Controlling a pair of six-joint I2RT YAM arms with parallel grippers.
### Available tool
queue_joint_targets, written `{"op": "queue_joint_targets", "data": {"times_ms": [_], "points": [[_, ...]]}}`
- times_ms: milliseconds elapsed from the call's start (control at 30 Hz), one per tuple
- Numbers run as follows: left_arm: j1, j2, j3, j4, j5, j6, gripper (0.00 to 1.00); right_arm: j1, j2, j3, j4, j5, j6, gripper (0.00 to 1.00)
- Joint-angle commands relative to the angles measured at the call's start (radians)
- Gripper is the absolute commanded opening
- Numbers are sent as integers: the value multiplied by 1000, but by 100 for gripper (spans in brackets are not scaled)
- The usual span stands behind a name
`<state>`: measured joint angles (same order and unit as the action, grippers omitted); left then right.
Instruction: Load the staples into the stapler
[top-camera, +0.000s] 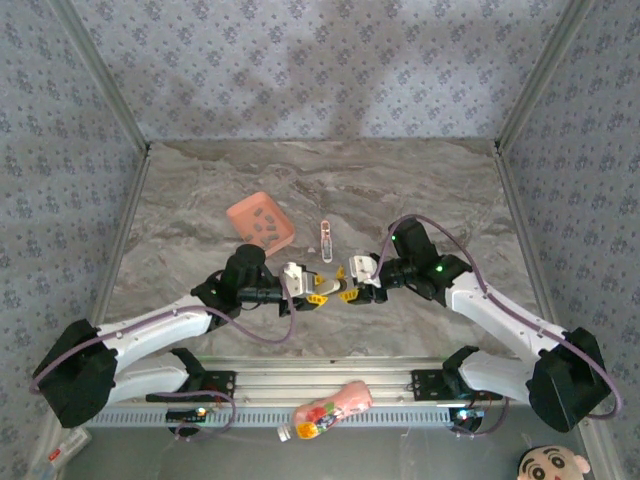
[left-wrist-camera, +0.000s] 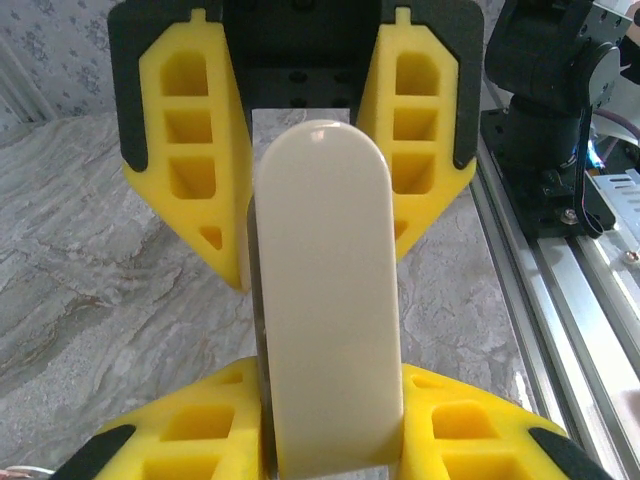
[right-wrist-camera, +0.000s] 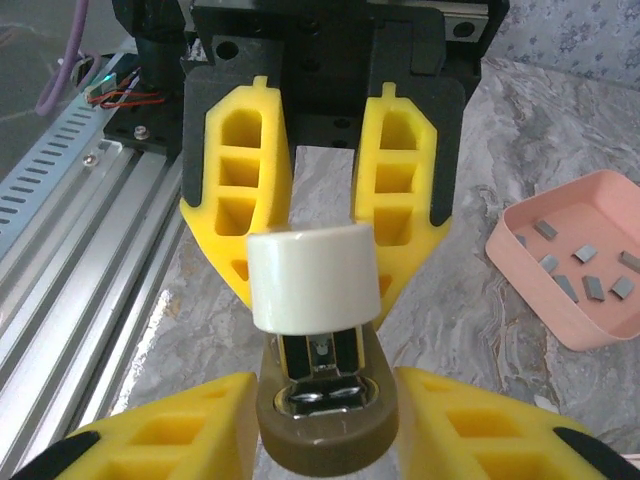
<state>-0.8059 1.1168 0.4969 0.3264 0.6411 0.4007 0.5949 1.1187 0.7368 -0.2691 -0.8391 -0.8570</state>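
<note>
Looking down from above, I see both grippers meeting just toward 6 o'clock of the table's (top-camera: 450, 200) centre, with the stapler (left-wrist-camera: 325, 300) between them. My left gripper (left-wrist-camera: 325, 400) is clamped on its cream body, and my right gripper (right-wrist-camera: 325, 400) is still part open around the brown base end. The staples (right-wrist-camera: 595, 287) lie loose in the salmon-pink tray (top-camera: 278, 216), at 11 o'clock from the stapler.

The staples (top-camera: 265, 225) lie in the tray (top-camera: 246, 201) on the surface (top-camera: 450, 190), behind and left of the stapler (right-wrist-camera: 312, 280), which is held by the left gripper (top-camera: 317, 293).
</note>
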Motion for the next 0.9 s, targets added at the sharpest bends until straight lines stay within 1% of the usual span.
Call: {"op": "queue_joint_targets", "data": {"times_ms": [0,133,267,333,400,500,533,567,600,667,733,767,800,867], "points": [[-1,5,34,37,39,10,0,9,-5,30,-1,-29,-13,39],[-2,5,35,31,39,13,0,12,4,33,-4,-49,-15,35],[-1,6,35,18,41,18,0,14,6,32,1,-49,-17,38],[-1,6,35,15,42,18,0,16,6,32,0,-48,-17,37],[-1,6,35,15,40,18,0,16,7,35,-3,-52,-19,33],[-2,8,35,15,39,18,1,16,7,36,-3,-53,-20,23],[-1,8,35,17,37,18,2,16,7,35,-5,-49,-22,19],[-1,6,35,17,33,17,6,16,4,35,-5,-40,-22,15],[-2,4,35,15,30,15,11,16,1,34,-4,-27,-22,13],[-2,-6,33,12,13,12,29,17,-6,29,-5,30,-8,11],[-5,-22,35,-10,-22,12,45,27,-15,22,0,141,16,9],[-11,-33,41,-34,-56,15,51,36,-19,18,-4,202,24,7],[-19,-42,49,-65,-94,22,53,45,-24,16,-11,249,22,7],[-45,-61,76,-158,-188,58,55,69,-31,13,-25,346,27,7]]}}
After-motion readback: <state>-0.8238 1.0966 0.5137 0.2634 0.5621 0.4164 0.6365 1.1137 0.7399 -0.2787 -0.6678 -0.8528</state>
